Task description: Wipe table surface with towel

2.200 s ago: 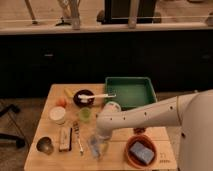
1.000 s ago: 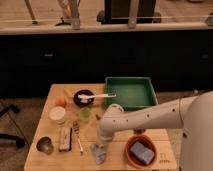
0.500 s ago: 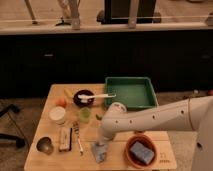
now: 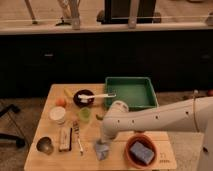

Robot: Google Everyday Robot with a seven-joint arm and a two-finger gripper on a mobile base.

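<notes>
So, towel (image 4: 101,150): bunched grey-blue lump near the front edge of the table (image 4: 55,159), slightly longer front-to-back, with no clear pointing end.
gripper (image 4: 103,142): down at the towel's top, on the white arm (image 4: 160,117) reaching in from the right; cannot tell its grip.
left of towel: utensil (image 4: 79,140), flat box (image 4: 65,139), metal bowl (image 4: 45,145).
right of towel: brown bowl (image 4: 131,156) with blue sponge (image 4: 141,151), just beside.
behind: green cup (image 4: 85,114), green tray (image 4: 131,93).

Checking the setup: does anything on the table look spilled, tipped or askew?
Nothing looks spilled or tipped. The gripper sits on the crumpled towel near the front edge of the table. Only a white utensil overhangs the dark bowl.
</notes>
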